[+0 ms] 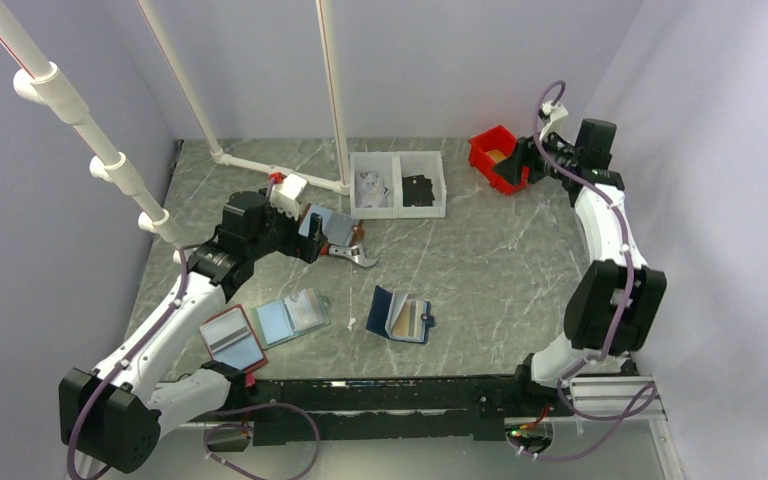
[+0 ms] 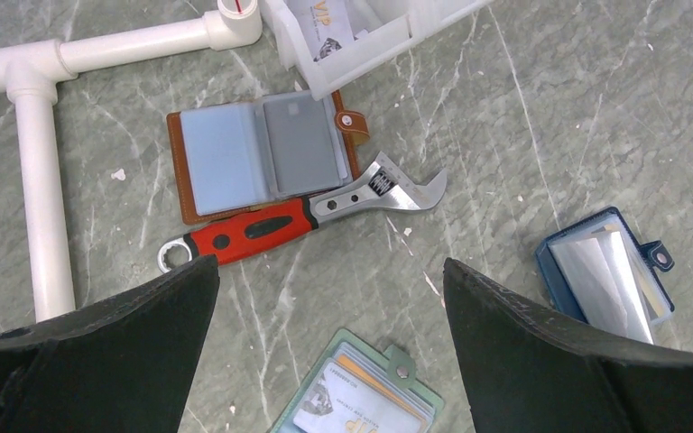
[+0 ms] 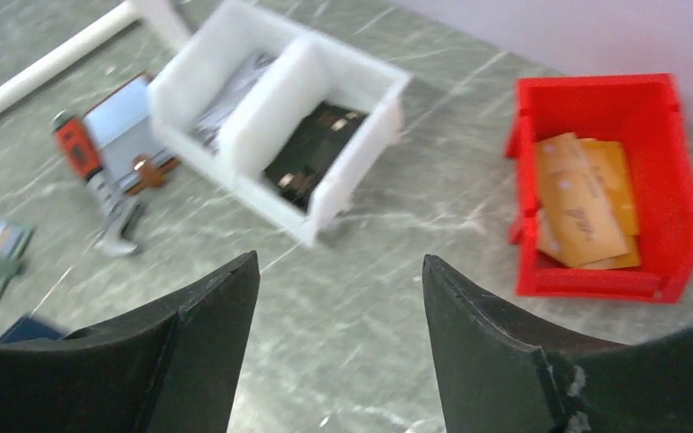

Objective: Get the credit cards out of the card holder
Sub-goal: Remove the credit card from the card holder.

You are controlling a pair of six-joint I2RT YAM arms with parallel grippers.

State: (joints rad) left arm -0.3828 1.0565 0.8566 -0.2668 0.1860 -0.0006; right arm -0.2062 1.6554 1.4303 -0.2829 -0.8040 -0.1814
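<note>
The navy card holder lies open on the table right of centre, strap tab to the right. A tan card shows in its pockets; I see no black card in it. It also shows in the left wrist view, with glossy sleeves. My left gripper hovers open and empty, up and left of the holder, its fingers apart by the red-handled wrench and brown holder. My right gripper is open and empty beside the red bin, far from the holder. Only the holder's corner shows in the blurred right wrist view.
A red-handled wrench lies by a brown holder. A green-edged holder and a red-edged holder lie at front left. The white two-part bin holds papers and black cards. The red bin holds orange cards. White pipes stand at the back left.
</note>
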